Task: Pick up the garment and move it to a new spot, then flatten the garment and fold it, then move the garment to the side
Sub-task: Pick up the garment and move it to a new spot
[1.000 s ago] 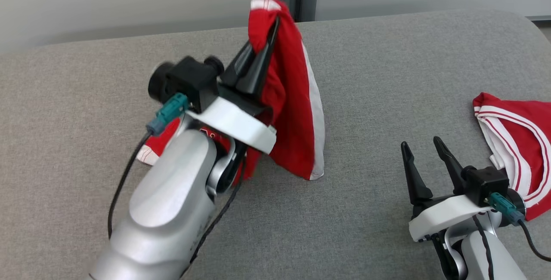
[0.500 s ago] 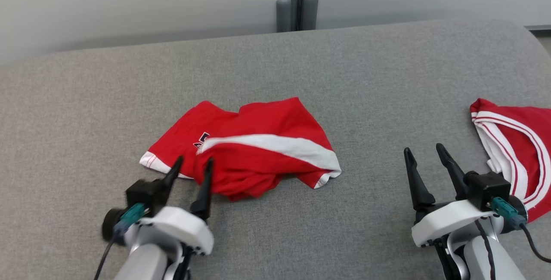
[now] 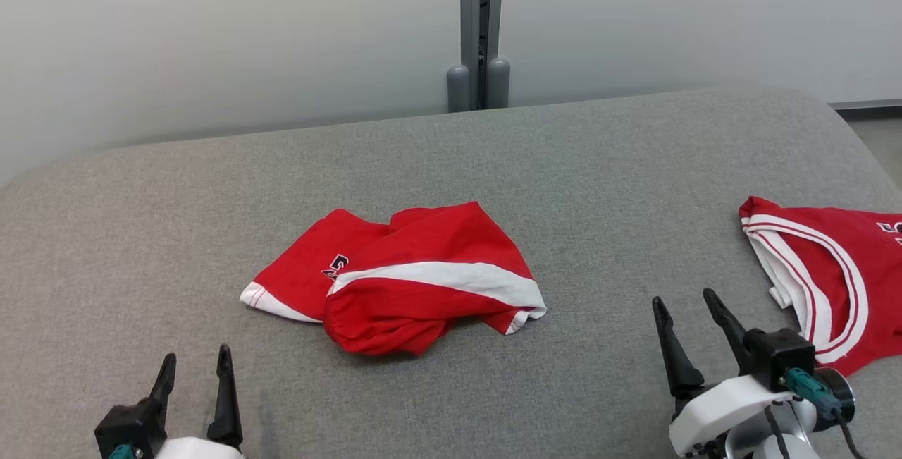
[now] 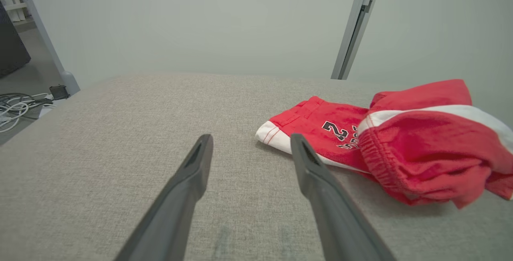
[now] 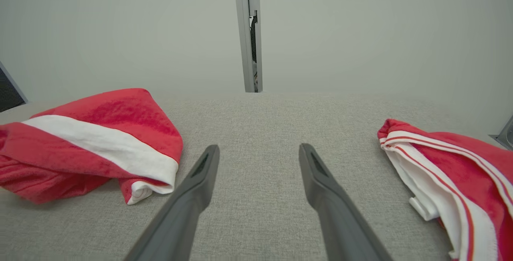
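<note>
The garment (image 3: 402, 279), red shorts with a white side stripe and dark lettering, lies crumpled in a loose heap at the middle of the grey padded table (image 3: 599, 163). In the left wrist view the garment (image 4: 400, 136) sits ahead and to the right of the fingers. My left gripper (image 3: 196, 367) stands open at the lower left, apart from the cloth, with nothing between its fingers. My right gripper (image 3: 687, 311) is open at the lower right, empty. From the right wrist view the garment (image 5: 92, 140) lies to the left.
A second red garment (image 3: 831, 268) with white and red striped trim lies at the table's right edge, close beside my right wrist. A grey post (image 3: 479, 29) and pale wall stand behind the table. Cables (image 4: 16, 108) lie on the floor off the left end.
My left gripper opened and let the garment drop into a heap on the table, then drew back to the lower left. The camera tilted up. The right gripper drew back a little.
</note>
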Robot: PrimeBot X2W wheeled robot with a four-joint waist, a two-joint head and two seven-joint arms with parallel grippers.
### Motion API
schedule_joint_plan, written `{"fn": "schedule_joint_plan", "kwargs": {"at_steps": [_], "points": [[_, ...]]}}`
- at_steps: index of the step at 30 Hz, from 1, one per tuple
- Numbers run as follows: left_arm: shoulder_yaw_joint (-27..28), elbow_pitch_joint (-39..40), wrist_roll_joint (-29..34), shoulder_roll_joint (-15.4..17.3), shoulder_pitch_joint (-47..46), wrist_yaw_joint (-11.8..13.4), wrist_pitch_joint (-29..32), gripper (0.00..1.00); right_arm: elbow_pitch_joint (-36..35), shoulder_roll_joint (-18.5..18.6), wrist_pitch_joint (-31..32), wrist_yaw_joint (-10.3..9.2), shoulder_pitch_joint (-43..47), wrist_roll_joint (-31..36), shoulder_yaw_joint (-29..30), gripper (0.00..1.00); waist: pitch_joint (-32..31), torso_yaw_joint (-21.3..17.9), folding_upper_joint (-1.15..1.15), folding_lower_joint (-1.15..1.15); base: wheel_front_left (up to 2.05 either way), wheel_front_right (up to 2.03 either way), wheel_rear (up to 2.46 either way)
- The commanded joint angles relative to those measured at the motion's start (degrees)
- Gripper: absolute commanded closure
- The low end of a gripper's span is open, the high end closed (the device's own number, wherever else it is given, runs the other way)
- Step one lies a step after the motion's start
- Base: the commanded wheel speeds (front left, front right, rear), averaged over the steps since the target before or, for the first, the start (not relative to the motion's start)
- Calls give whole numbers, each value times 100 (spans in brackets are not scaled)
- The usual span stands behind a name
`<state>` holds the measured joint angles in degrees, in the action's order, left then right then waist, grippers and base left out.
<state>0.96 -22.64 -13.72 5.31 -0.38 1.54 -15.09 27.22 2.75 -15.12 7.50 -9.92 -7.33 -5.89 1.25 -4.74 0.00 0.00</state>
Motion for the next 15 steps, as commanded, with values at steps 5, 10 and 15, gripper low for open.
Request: {"fn": "schedule_joint_plan", "kwargs": {"at_steps": [5,10,15], "points": [[274,149,263,-132,353,-112,-8,0,9,31,-1,-2,214,-6,-121,0,-142,12,0,0,0,0,0],[440,190,398,-193,515,-206,-8,0,36,32,-1,-2,350,-70,-163,0,-203,10,0,0,0,0,0],[529,205,462,-222,545,-267,-8,0,33,31,-1,-2,402,-92,-167,0,-193,19,0,0,0,0,0]]}}
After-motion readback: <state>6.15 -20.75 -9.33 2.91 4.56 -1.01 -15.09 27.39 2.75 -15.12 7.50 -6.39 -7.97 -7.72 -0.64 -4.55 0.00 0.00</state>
